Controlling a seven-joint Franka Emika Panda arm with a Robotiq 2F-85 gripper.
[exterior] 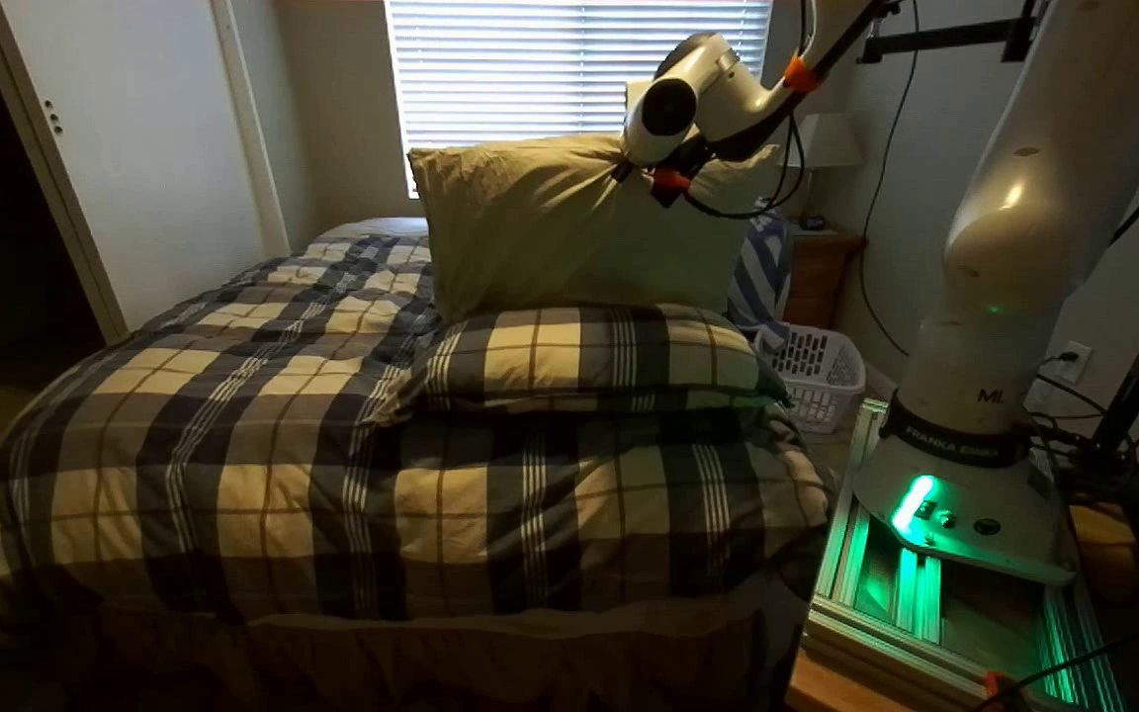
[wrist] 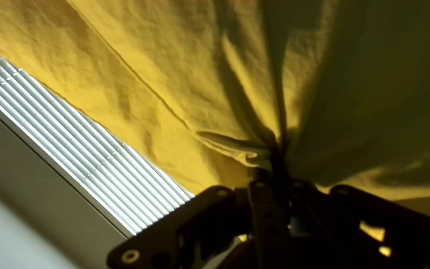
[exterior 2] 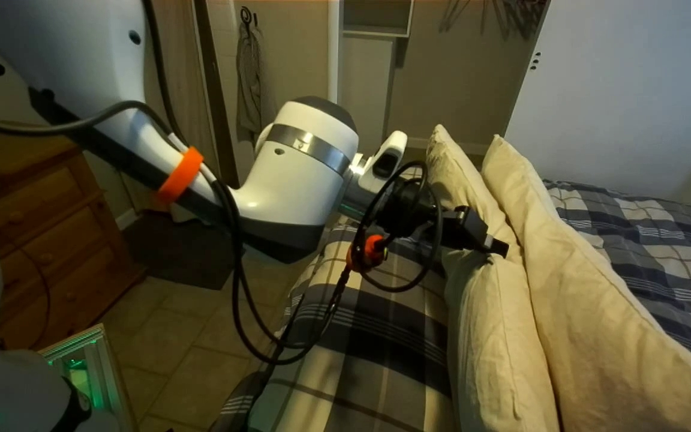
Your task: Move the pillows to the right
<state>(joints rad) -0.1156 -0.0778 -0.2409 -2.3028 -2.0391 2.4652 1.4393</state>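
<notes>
1. Over the rumpled plaid bedspread point(exterior: 263, 475), saw the cream-yellow pillow point(exterior: 550, 232) upright, puckered toward a gripper point(wrist: 277, 168) pinching it near the upper edge.
2. In an exterior view, saw two pale layers point(exterior 2: 585, 312); could not tell whether one pillow or two.
3. Lower, in front, found the plaid pillow point(exterior: 589, 356) lying flat.
4. Beyond, noted bright window blinds point(exterior: 520, 69); beside the bedspread, a white basket point(exterior: 827, 407).

One bed point(exterior: 490, 658) bears one plaid bedspread point(exterior: 263, 465), two cream pillows point(exterior 2: 495, 336) and one plaid pillow point(exterior: 579, 356), three pillows in all. Near one bed corner stands one robot arm point(exterior: 1024, 227) with one gripper point(wrist: 277, 170). Past the arm-side edge are one laundry basket point(exterior: 822, 405), one nightstand point(exterior: 822, 279) and one lamp point(exterior: 832, 140); past the opposite edge, one white door point(exterior: 149, 158); past the far edge, one window blind point(exterior: 530, 79).
</notes>
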